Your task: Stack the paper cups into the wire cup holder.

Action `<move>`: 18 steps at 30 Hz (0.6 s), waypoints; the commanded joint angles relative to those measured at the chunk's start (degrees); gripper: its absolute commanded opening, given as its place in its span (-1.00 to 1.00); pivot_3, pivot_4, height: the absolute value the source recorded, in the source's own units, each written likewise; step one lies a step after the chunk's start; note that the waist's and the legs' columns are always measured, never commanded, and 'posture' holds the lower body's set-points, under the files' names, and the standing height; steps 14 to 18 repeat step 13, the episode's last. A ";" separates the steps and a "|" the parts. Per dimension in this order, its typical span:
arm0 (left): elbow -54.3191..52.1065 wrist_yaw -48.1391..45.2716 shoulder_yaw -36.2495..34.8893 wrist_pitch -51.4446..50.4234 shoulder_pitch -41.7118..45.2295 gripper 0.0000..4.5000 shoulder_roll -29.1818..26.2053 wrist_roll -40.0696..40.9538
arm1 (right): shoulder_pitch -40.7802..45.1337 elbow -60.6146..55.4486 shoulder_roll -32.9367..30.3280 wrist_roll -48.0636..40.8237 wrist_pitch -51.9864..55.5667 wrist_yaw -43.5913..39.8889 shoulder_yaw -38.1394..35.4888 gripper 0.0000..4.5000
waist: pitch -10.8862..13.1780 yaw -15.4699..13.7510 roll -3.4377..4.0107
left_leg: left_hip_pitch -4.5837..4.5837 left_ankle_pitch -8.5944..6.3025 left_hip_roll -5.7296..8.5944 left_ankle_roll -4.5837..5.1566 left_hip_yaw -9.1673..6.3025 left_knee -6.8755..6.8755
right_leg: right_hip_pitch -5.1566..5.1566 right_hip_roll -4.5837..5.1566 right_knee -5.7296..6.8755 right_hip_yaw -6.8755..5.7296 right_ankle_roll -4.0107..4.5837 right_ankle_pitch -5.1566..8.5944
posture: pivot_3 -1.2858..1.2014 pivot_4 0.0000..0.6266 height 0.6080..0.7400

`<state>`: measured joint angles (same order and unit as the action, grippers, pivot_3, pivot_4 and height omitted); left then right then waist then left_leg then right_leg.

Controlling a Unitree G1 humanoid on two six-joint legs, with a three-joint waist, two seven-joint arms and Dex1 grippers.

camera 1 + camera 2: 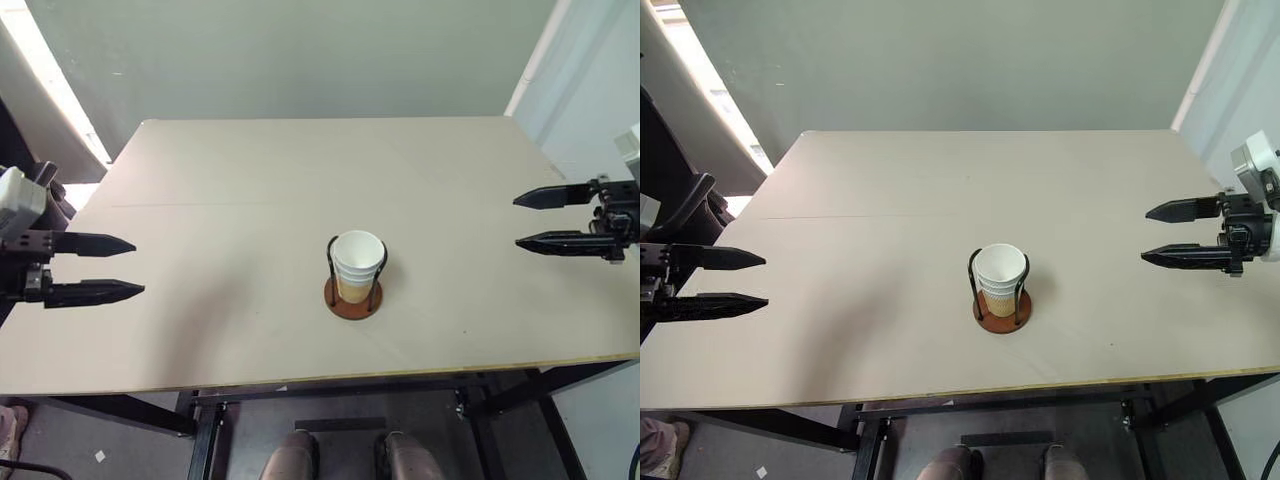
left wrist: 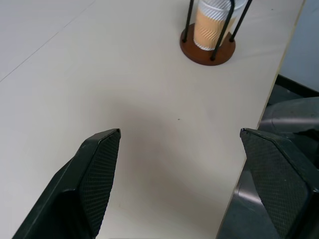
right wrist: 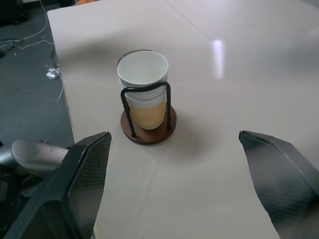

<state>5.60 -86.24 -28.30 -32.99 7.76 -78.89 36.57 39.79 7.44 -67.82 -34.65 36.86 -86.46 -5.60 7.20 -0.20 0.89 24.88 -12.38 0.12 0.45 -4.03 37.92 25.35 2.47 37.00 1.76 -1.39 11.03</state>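
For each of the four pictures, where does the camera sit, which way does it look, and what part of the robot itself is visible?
Left eye view: on the head, looking forward and down at the table; the left claw and right claw show open at the sides.
Right eye view: beside it, same scene, slightly shifted.
Left wrist view: on the left wrist, looking along its two fingers over the table towards the wire cup holder.
Right wrist view: on the right wrist, between its fingers, facing the holder.
Shared: all four show the paper cups stacked in the holder.
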 commanded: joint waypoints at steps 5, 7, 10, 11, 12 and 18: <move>-1.56 0.71 -2.95 -0.88 -0.14 0.83 0.69 -1.43 | 2.73 0.02 1.66 1.28 -0.86 -0.44 0.41 0.90 | 0.00 0.11 0.00 | 0.06 -0.03 -0.04 -0.14 -0.08 -0.05 | 0.15 -0.09 0.03 -0.03 0.02 0.00 | 0.03 -0.52 1.00; -1.66 0.72 -3.30 -1.02 -0.25 0.83 0.60 -1.73 | 3.40 -0.03 2.08 1.37 -0.68 -0.47 0.47 0.90 | 0.00 0.10 0.00 | 0.08 -0.08 -0.04 -0.16 -0.10 -0.08 | 0.17 -0.09 0.02 -0.05 0.03 0.00 | 0.03 -0.52 1.00; -2.95 0.51 -4.70 -1.72 -1.47 0.83 0.97 -2.00 | 3.34 -0.52 2.51 1.33 -0.42 -0.27 0.55 0.90 | 0.00 0.10 0.00 | 0.09 -0.22 -0.04 -0.18 -0.12 -0.08 | 0.18 -0.09 0.01 -0.07 0.06 0.02 | 0.03 -0.52 1.00; -3.50 0.47 -5.16 -1.97 -1.99 0.83 1.21 -2.07 | 3.30 -0.53 2.68 1.32 -0.33 -0.17 0.63 0.90 | 0.00 0.10 0.00 | 0.10 -0.26 -0.04 -0.18 -0.12 -0.08 | 0.19 -0.09 0.00 -0.08 0.08 0.04 | 0.03 -0.52 1.00; -3.98 0.52 -5.45 -2.19 -2.35 0.83 1.41 -2.09 | 3.37 -0.36 2.84 1.37 -0.27 -0.10 0.76 0.90 | 0.00 0.10 0.00 | 0.10 -0.29 -0.04 -0.18 -0.12 -0.09 | 0.19 -0.09 -0.01 -0.08 0.09 0.05 | 0.03 -0.52 1.00; -4.37 0.61 -5.69 -2.49 -2.64 0.83 1.62 -2.01 | 3.54 -0.18 3.02 1.52 -0.25 0.03 0.92 0.90 | 0.00 0.10 0.00 | 0.10 -0.31 -0.04 -0.17 -0.12 -0.09 | 0.18 -0.09 -0.01 -0.08 0.10 0.06 | 0.03 -0.52 1.00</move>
